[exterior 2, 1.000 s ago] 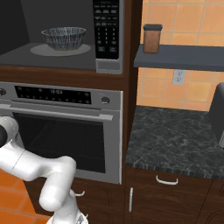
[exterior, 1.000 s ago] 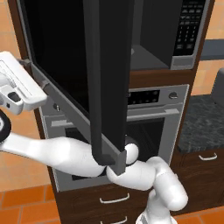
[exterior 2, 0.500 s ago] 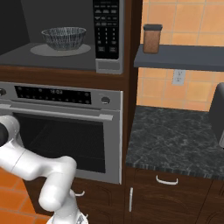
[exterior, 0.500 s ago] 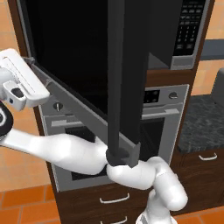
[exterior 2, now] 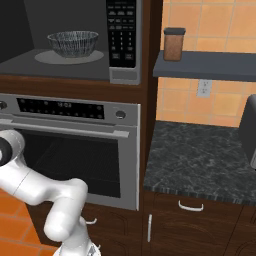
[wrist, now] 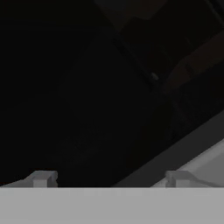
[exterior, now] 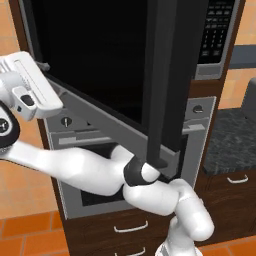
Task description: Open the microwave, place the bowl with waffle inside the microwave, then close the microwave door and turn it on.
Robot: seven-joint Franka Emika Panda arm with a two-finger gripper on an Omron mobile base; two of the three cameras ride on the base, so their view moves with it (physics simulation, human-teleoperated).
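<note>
Even, flat rendered light fills both base views, with soft shadows and no glare. The hand view is very dim, nearly black, and blurry.
</note>
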